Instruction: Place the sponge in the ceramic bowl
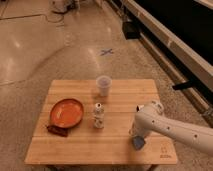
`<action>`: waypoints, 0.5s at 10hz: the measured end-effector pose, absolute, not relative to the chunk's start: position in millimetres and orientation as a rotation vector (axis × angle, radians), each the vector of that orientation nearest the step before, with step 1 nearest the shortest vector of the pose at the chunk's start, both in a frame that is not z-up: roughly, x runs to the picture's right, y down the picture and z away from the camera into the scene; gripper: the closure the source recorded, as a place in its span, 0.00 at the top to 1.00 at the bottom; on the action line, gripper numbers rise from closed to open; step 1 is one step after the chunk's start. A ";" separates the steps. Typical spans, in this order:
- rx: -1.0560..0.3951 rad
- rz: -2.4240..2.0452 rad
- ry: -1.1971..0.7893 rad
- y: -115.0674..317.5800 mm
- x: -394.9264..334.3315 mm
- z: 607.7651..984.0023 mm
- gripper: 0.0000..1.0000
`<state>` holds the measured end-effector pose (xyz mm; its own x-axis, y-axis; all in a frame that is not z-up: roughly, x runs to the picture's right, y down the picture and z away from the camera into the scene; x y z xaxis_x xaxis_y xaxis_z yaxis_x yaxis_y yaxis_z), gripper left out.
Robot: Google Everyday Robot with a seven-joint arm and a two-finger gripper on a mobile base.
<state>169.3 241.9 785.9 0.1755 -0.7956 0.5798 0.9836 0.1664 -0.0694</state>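
The blue sponge (138, 143) lies on the wooden table (80, 145) near its front right corner. My gripper (137, 136) at the end of the white arm is right over the sponge, covering its upper part. The orange ceramic bowl (67, 112) rests on the table's left side, well away from the gripper.
A translucent white cup (103, 85) stands at the back middle of the table. A small white bottle (98, 116) stands just right of the bowl. A dark flat box (56, 130) lies at the bowl's front edge. A dark counter runs along the right.
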 end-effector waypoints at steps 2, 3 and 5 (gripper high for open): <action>-0.469 -1.276 -0.455 224.5 162.3 774.3 0.00; -0.453 -1.231 -0.448 211.0 157.9 766.2 0.00; -0.432 -1.160 -0.445 190.5 150.2 754.1 0.00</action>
<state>150.2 190.5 754.1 0.3332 -0.7704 0.5435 0.9363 0.3380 -0.0949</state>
